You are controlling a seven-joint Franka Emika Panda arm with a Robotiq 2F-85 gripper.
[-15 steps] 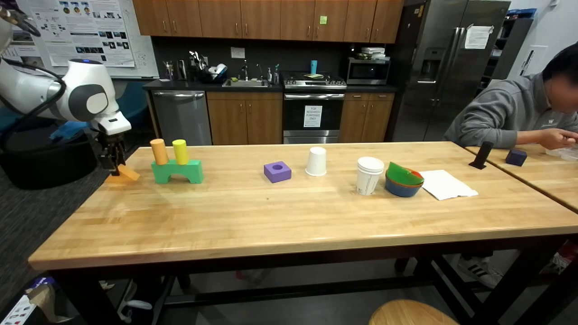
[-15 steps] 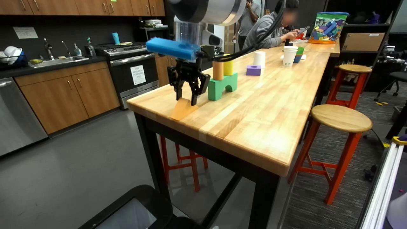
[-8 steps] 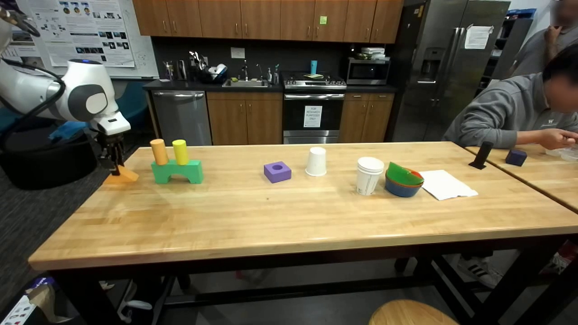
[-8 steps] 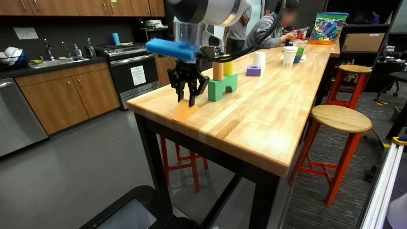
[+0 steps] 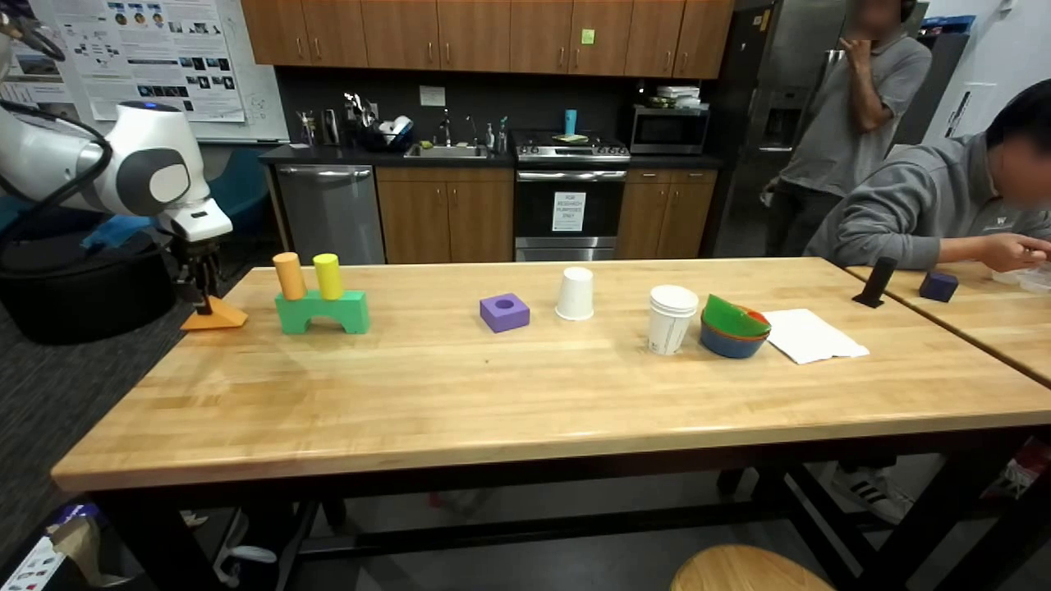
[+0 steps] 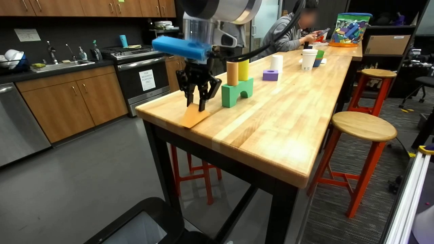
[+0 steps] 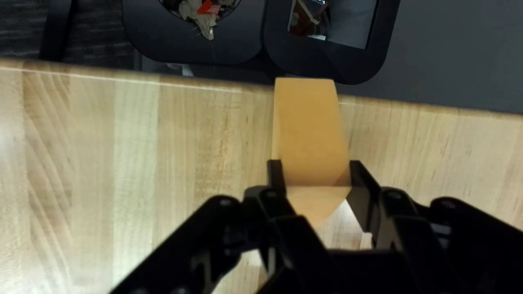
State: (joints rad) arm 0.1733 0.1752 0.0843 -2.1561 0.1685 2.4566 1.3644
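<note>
My gripper [image 7: 315,165] is shut on an orange wedge-shaped block [image 7: 311,130], one finger against each side of it. In the wrist view the block's far end reaches over the table edge. The block [image 6: 194,117] is low at the table's end in an exterior view; whether it still touches the wood I cannot tell. Beside it stands a green arch block [image 5: 324,310], upright, bearing an orange cylinder [image 5: 289,276] and a yellow cylinder [image 5: 328,277]. These three pieces are apart from the gripper [image 6: 196,105].
Farther along the wooden table [image 5: 410,394] are a purple block with a hole [image 5: 504,313], an upturned white cup [image 5: 575,294], stacked paper cups [image 5: 672,320], nested bowls [image 5: 733,328] and white paper [image 5: 813,335]. Bins [image 7: 196,45] stand below the table edge. A seated person [image 5: 928,205] is at the far end.
The fingers have closed in on the orange block. Gripper and block have since shifted slightly toward the table's end and a little upward in the pictures. A standing person has walked into view.
</note>
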